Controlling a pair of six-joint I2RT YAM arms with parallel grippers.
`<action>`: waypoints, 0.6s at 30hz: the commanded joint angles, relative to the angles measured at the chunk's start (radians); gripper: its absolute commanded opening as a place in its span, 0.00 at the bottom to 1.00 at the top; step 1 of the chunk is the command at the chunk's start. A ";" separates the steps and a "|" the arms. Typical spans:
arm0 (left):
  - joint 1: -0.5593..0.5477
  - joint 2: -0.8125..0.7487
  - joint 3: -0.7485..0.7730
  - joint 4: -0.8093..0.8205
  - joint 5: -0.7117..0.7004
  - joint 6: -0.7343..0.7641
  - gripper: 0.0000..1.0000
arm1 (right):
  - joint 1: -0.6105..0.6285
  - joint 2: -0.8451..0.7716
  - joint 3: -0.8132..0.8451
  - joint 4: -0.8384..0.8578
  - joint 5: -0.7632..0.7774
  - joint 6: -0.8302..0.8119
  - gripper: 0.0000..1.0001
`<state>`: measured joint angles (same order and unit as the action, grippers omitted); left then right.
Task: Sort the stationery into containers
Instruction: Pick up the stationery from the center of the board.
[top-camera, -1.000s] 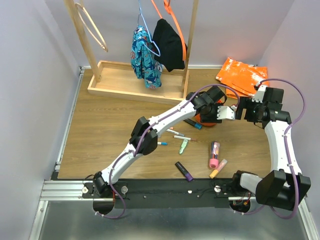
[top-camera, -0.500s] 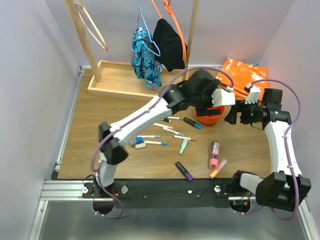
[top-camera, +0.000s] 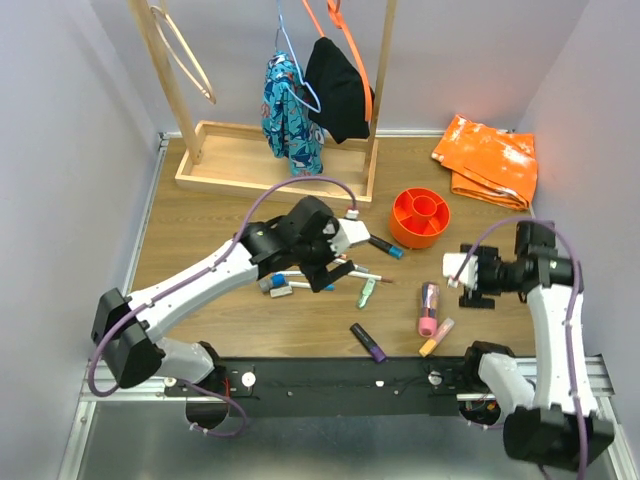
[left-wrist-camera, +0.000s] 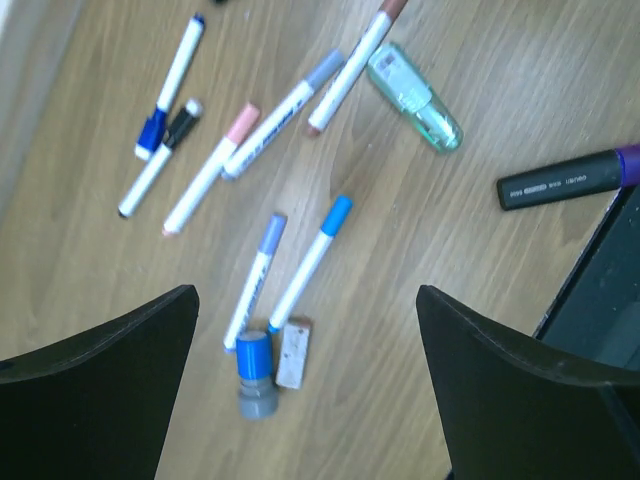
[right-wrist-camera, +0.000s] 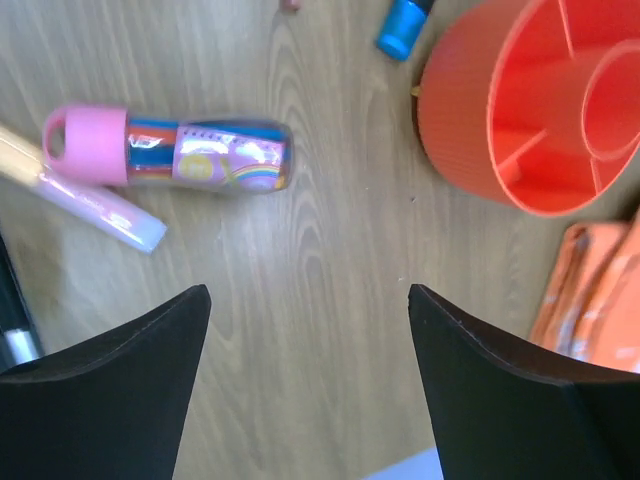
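Alignment is the point at issue: the left gripper (top-camera: 314, 272) is hanging over the scatter of thin pens on the wooden table (top-camera: 200, 230), its jaws standing wide apart and holding nothing. In the left wrist view two blue-capped pens (left-wrist-camera: 306, 265) are lying side by side directly between the fingers. Their long axes are running steeply from near-left to far-right, so they are crossing the closing line rather than lying along it. I am judging that a straight descent would suit, though the pair is lying so close that both may be caught. A stubby blue-and-grey piece (left-wrist-camera: 252, 378) and a small pale block (left-wrist-camera: 291, 352) are sitting at the near ends of the pens. The mint-green piece (left-wrist-camera: 415, 97) and the black highlighter with a purple cap (left-wrist-camera: 565, 180) are lying further off to the right. The orange cup (top-camera: 402, 232) is standing beyond and to the right of this gripper, with nothing showing in its compartments. The right gripper (top-camera: 468, 278), likewise spread wide and empty, is hovering nearer the cup. The pink-capped clear tube of coloured sticks is lying off to the left of its fingers, long axis parallel to the closing line, so I am judging that a wrist turn would be needed there.
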<state>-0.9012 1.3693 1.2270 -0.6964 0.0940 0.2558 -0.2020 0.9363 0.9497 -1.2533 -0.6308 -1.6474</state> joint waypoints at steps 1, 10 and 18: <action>0.138 -0.116 -0.053 0.029 0.075 -0.108 0.99 | 0.007 -0.181 -0.170 -0.084 0.049 -0.822 0.89; 0.298 -0.240 -0.103 0.055 0.115 -0.101 0.99 | 0.228 -0.059 -0.146 -0.133 0.063 -0.945 0.90; 0.390 -0.340 -0.170 0.057 0.167 -0.119 0.99 | 0.444 0.114 -0.109 -0.074 0.175 -0.943 0.85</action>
<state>-0.5461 1.0771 1.0946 -0.6514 0.1982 0.1646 0.1417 0.9874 0.7990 -1.3296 -0.5346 -1.9728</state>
